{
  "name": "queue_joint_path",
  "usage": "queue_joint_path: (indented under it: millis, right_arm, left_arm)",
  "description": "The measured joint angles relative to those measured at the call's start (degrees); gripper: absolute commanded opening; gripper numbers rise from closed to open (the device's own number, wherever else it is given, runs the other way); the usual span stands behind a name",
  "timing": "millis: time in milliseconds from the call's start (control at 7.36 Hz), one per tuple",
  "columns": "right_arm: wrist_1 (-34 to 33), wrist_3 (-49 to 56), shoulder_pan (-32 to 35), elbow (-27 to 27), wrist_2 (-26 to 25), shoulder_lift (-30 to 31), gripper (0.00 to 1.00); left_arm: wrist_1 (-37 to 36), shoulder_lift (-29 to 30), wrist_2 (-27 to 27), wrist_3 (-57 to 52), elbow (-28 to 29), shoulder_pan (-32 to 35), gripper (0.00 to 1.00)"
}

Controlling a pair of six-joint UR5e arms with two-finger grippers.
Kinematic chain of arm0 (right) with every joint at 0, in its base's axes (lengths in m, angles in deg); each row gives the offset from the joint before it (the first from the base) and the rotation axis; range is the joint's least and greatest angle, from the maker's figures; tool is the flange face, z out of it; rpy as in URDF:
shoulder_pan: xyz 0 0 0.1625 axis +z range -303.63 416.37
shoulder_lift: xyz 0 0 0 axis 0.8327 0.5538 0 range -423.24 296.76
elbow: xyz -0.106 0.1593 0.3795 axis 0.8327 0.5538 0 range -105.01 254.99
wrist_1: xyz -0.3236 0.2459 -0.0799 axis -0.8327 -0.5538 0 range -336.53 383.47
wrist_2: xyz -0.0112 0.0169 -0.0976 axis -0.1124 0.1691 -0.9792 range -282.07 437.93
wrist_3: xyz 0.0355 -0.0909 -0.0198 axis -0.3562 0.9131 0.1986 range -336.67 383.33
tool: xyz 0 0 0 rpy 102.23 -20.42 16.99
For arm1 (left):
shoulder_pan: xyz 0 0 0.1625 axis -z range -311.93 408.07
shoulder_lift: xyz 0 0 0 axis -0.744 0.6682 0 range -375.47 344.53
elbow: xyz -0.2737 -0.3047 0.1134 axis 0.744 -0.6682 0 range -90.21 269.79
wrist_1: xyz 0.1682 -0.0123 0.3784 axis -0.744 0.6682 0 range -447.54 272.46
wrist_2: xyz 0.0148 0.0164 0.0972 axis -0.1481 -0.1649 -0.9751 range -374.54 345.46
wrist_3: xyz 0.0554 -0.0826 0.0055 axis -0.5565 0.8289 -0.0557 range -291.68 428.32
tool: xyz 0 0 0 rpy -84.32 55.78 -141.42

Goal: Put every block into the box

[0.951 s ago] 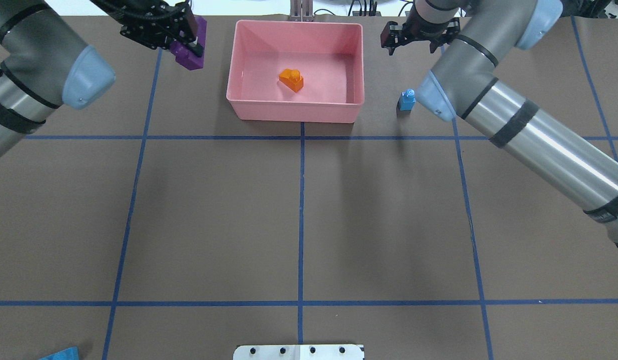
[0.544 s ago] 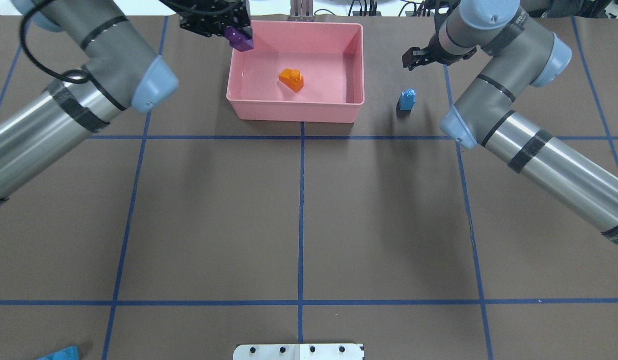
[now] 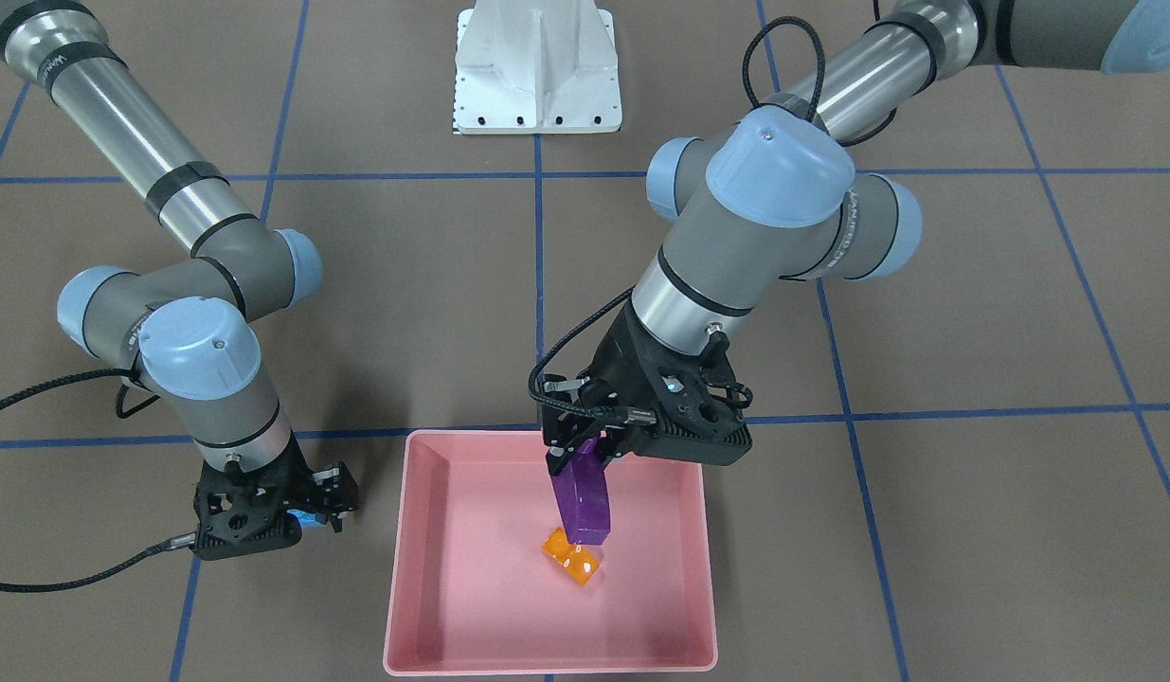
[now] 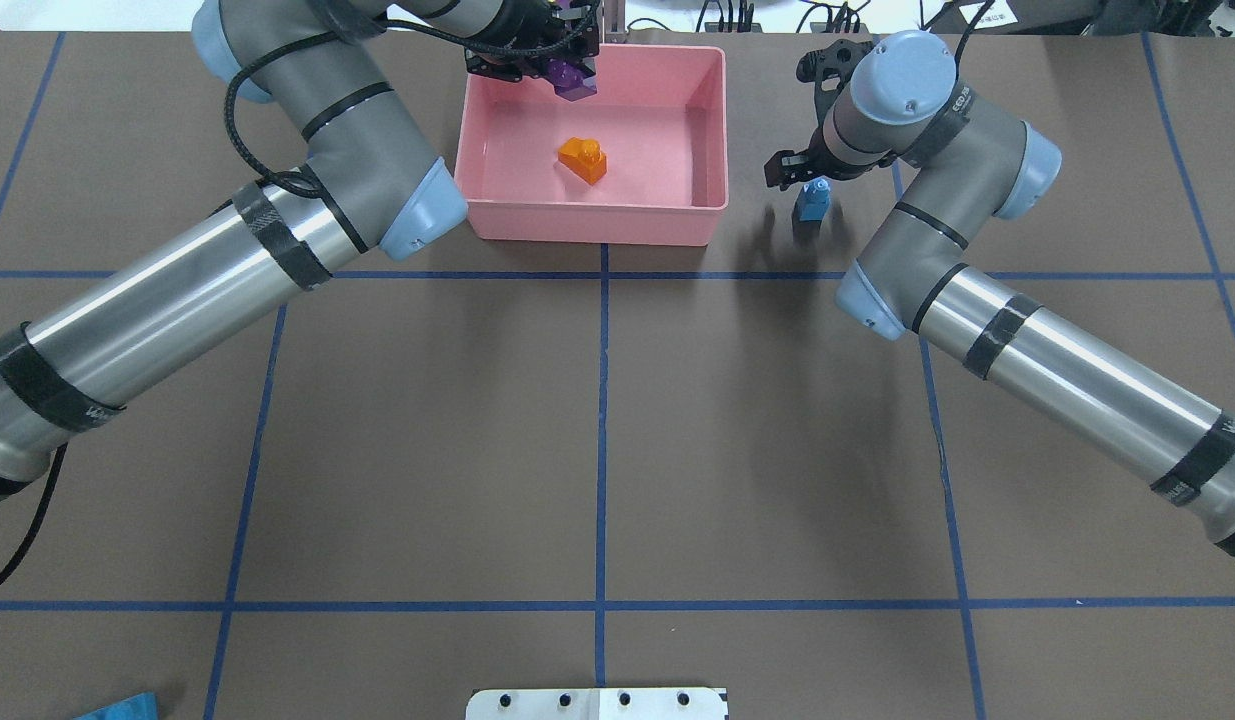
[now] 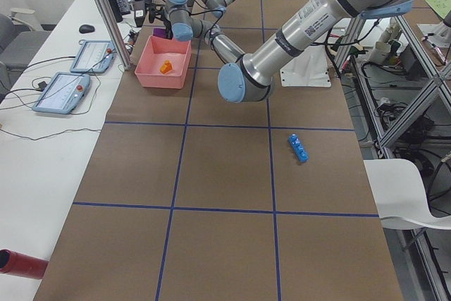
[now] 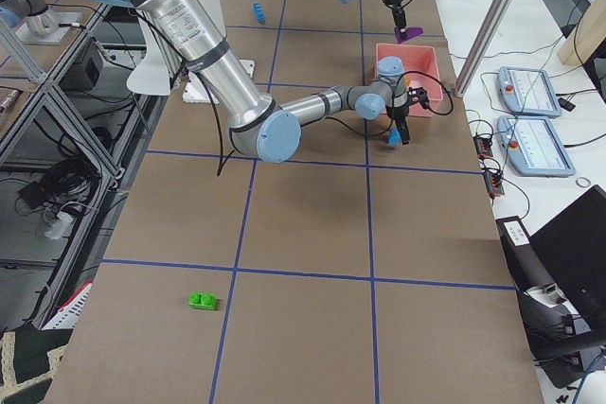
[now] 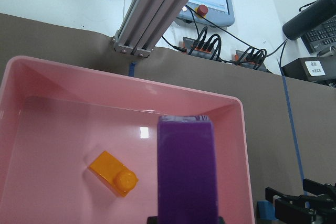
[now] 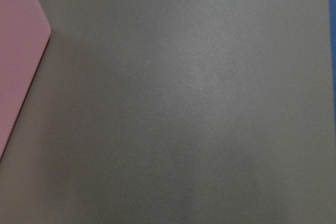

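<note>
Left end effector [image 3: 577, 457] swung over the box [image 3: 471, 587] gripping the purple block [image 3: 582, 502]; best released low, clear of the orange block [image 3: 572, 561], I reckoned

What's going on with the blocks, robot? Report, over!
Left gripper shut on purple block, hanging over the box. Orange block already inside. Right gripper open, low over small blue block beside the box. Nothing blocking the drop.

White metal base [image 3: 537, 71] on the brown table [image 4: 597, 450]; two tablets [image 5: 60, 93], red cylinder [image 5: 21, 262] alongside.
</note>
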State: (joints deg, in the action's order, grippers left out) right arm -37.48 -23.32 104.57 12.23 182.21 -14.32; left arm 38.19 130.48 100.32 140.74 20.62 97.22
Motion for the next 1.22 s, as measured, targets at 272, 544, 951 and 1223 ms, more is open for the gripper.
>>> queue_joint_path:
  millis: [272,544,951,1223]
  right_arm:
    - [-0.5,-0.1,-0.5,0.3,2.0,0.3,0.07]
    - [-4.1,0.3,1.0,-0.7,7.7,0.1,0.0]
    - [-10.3,1.1,3.5,-3.3,10.9,-0.8,0.0]
    - [-14.1,1.1,5.7,-4.6,12.2,-3.5,0.0]
  left_arm:
    - [0.0,1.0,-0.1,0.2,2.1,-0.2,0.0]
    - [0.0,2.0,-0.1,0.7,3.6,-0.2,0.0]
    - [0.0,2.2,-0.1,1.0,4.8,-0.3,0.0]
    - [0.1,2.5,-0.5,0.9,7.3,-0.5,0.71]
